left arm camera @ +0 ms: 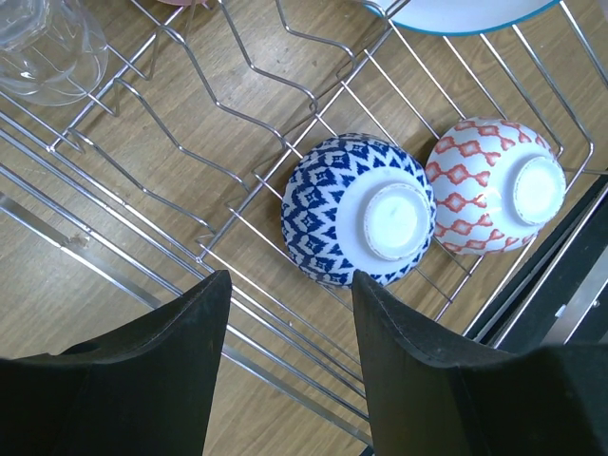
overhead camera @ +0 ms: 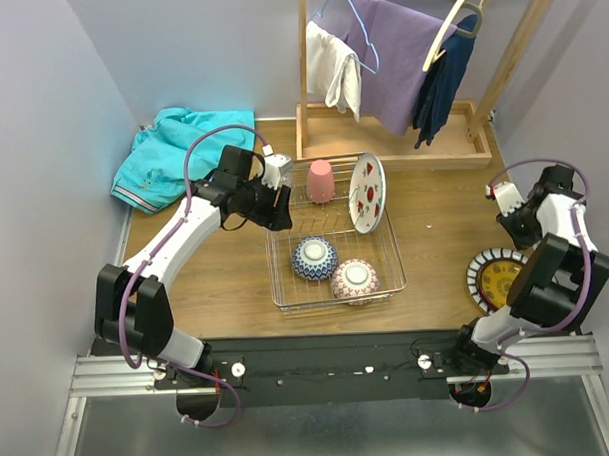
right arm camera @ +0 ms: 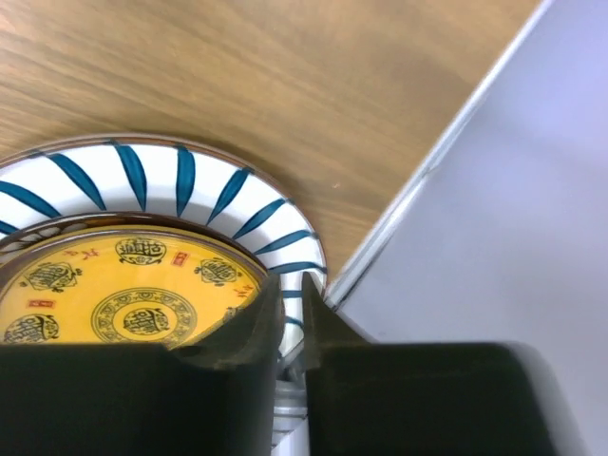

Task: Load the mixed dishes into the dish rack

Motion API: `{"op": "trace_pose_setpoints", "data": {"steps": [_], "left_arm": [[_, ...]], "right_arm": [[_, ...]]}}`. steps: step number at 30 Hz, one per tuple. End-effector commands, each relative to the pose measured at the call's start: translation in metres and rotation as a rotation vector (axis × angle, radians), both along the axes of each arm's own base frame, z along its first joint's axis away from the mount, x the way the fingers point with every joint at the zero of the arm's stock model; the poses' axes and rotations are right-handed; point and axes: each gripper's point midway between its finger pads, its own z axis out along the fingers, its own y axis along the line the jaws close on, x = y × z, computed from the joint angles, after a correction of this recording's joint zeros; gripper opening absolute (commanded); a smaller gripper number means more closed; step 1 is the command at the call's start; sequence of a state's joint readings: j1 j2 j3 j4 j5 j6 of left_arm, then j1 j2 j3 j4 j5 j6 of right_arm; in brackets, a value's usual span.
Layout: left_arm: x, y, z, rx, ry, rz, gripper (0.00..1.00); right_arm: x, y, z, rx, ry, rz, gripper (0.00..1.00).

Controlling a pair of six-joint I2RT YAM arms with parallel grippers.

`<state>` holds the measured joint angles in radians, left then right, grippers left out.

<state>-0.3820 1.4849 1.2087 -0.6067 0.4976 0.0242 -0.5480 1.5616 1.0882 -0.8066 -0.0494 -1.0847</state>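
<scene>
Because the right fingers [right arm camera: 264, 328] pinch just the plate [right arm camera: 142, 180] by its striped rim, it could slip; left fingers [left arm camera: 195, 351] hang apart.

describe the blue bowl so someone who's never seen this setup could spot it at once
Find the silver wire dish rack in the middle of the wooden table. At its near end two bowls sit upside down side by side. The blue-patterned bowl is the left one, its navy-and-white diamond print setting it apart from the pink-patterned bowl on its right.
</scene>
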Motion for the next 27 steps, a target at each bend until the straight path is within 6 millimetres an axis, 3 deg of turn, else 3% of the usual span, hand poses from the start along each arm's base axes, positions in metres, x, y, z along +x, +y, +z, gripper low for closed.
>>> {"op": "trace_pose_setpoints", "data": {"steps": [1,4,5,6,9,20,27], "left_arm": [[-0.001,-0.003,0.021,-0.04,-0.064,-0.003,0.63],[-0.003,-0.004,0.022,-0.053,-0.066,-0.002,0.63],[-0.004,-0.004,0.023,-0.056,-0.07,-0.003,0.63],[-0.006,-0.004,0.023,-0.06,-0.065,-0.006,0.63],[-0.009,-0.003,0.023,-0.059,-0.06,-0.012,0.63],[-0.01,-0.004,0.015,-0.044,-0.029,-0.022,0.63],[-0.005,-0.004,0.008,-0.034,-0.022,-0.018,0.63]], "right_arm": [[0.011,0.005,0.027,-0.049,-0.074,0.017,0.06],[0.006,0.009,0.029,-0.038,-0.067,-0.011,0.11],[0.004,0.008,0.026,-0.036,-0.052,-0.016,0.21],[0.0,0.009,0.023,-0.028,-0.027,-0.023,0.41],[-0.01,0.006,0.009,-0.021,0.076,-0.018,0.57],[-0.001,0.0,-0.008,0.043,0.18,0.027,0.59],[-0.018,0.004,-0.018,0.112,0.307,0.076,0.57]]}}
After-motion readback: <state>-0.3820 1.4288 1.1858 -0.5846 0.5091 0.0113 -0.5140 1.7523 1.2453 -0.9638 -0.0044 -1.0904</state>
